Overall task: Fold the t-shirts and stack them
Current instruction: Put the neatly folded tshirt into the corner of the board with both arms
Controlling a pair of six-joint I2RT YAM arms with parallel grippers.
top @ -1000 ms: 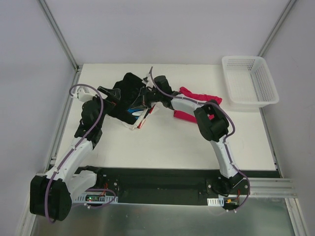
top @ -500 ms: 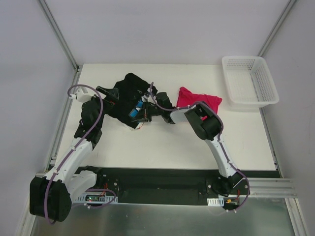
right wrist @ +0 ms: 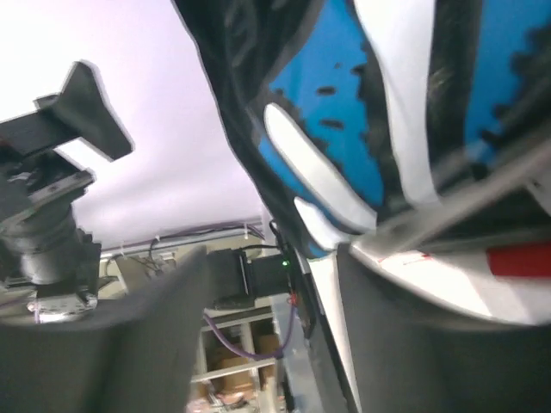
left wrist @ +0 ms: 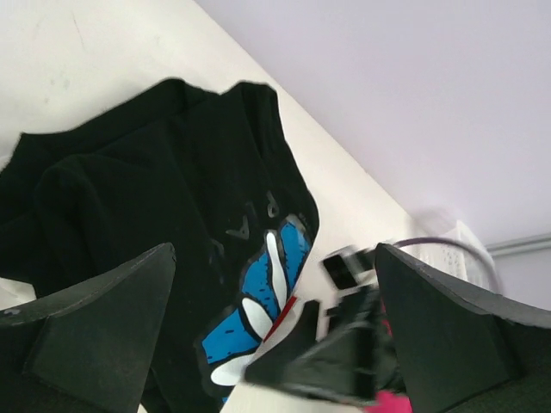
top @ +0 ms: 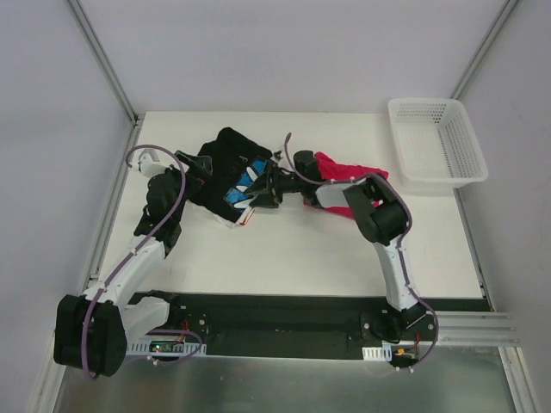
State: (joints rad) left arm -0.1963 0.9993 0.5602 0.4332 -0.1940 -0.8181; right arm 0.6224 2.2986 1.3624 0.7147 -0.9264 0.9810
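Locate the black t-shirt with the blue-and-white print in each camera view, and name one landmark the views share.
Top external: black t-shirt lies crumpled left of centre, in the upper half.
Left wrist: black t-shirt fills the left and centre, with the print low in the middle.
Right wrist: black t-shirt is a blurred close-up across the top right.
Shared landmark: its blue-and-white print, visible in all three views.

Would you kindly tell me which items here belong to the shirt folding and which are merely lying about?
Job in hand:
black printed t-shirt
crimson t-shirt
white-and-red cloth edge under the black one

Lying about:
white lattice basket
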